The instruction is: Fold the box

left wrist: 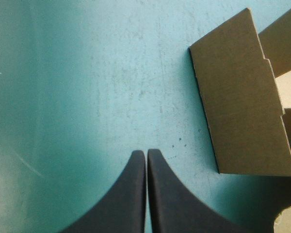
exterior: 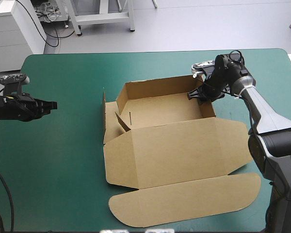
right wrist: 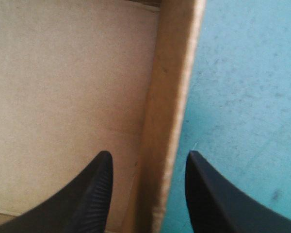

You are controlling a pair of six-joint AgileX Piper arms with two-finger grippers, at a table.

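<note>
The right pincer [right wrist: 148,156] stands wide astride the right wall [right wrist: 170,97] of the brown box [exterior: 160,110], an open tray on the worktop [exterior: 63,160], lid [exterior: 184,155] flat nearward. The left pincer [left wrist: 146,153], fingers pressed together, hovers over teal-green cover left of it.

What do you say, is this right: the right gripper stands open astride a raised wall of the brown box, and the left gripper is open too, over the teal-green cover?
Not entirely. The left gripper is shut: the left wrist view shows its fingers meeting over the teal-green cover. The right gripper does stand open astride a raised wall of the brown box.
</note>
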